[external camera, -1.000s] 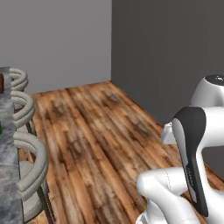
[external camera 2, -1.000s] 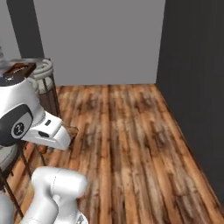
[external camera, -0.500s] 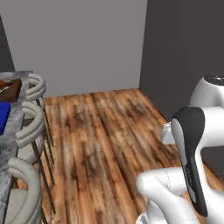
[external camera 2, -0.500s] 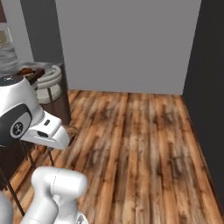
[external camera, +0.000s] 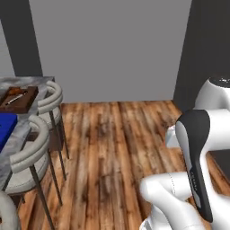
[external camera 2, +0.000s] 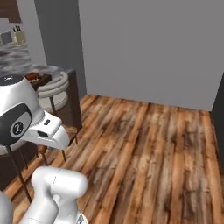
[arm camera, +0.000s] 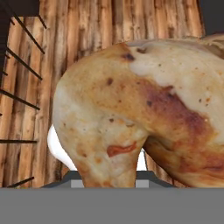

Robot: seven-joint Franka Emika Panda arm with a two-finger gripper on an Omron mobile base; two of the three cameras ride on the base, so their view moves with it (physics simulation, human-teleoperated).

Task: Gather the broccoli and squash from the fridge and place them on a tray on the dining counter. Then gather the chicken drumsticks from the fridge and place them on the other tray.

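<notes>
A chicken drumstick [arm camera: 140, 118], tan with brown patches, sits right in front of the hand camera with my gripper shut on it; its bulk hides the fingertips. Wooden floor lies below it. The dining counter [external camera: 20, 134] of grey marbled stone runs along the left edge of the left base view. On it rests the dark brown other tray [external camera: 28, 99] with a small tan piece inside, and nearer lies a corner of the blue tray [external camera: 5, 128]. In the right base view the counter [external camera 2: 13, 59] and the brown tray [external camera 2: 37, 78] are at the far left.
Round-backed stools [external camera: 33, 148] on thin dark legs stand along the counter, another one further back [external camera: 51, 99]. A plain grey wall [external camera: 108, 49] closes the back. Open wooden floor [external camera 2: 144, 148] stretches to the right of the stools.
The whole picture has shifted as the base turned: the counter, stools and both trays have come further into view at the left. The drumstick stays in my grip.
</notes>
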